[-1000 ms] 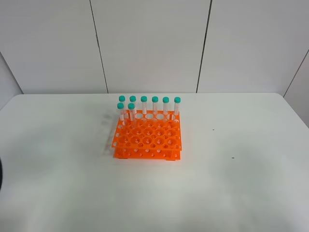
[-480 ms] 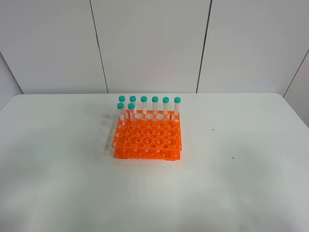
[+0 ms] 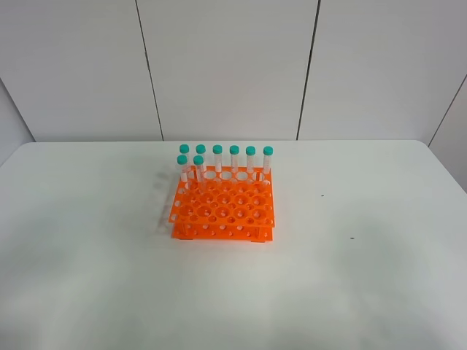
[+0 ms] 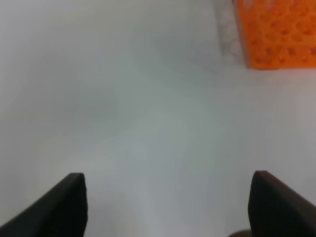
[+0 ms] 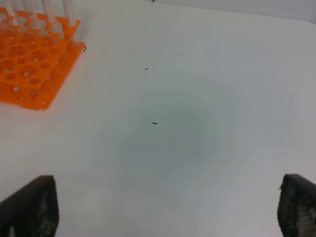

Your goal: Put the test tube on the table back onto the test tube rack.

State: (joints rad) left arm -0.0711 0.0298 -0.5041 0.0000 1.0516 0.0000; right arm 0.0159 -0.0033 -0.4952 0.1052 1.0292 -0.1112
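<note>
The orange test tube rack (image 3: 222,208) stands mid-table on the white table (image 3: 350,284). Several teal-capped test tubes (image 3: 234,157) stand upright in its far rows, and two more (image 3: 198,166) stand a row nearer. No tube lies on the table in any view. Neither gripper shows in the exterior view. In the left wrist view my left gripper (image 4: 167,185) is open over bare table, with a rack corner (image 4: 279,34) ahead. My right gripper (image 5: 168,190) is likewise open with nothing between its fingers; the rack (image 5: 34,64) is off to its side.
Two small dark specks (image 3: 352,238) (image 3: 322,195) mark the table right of the rack. A white panelled wall (image 3: 219,65) rises behind the table's far edge.
A dark part at the left edge of the exterior view one second ago has gone out of frame. Rack and tubes have not moved.
</note>
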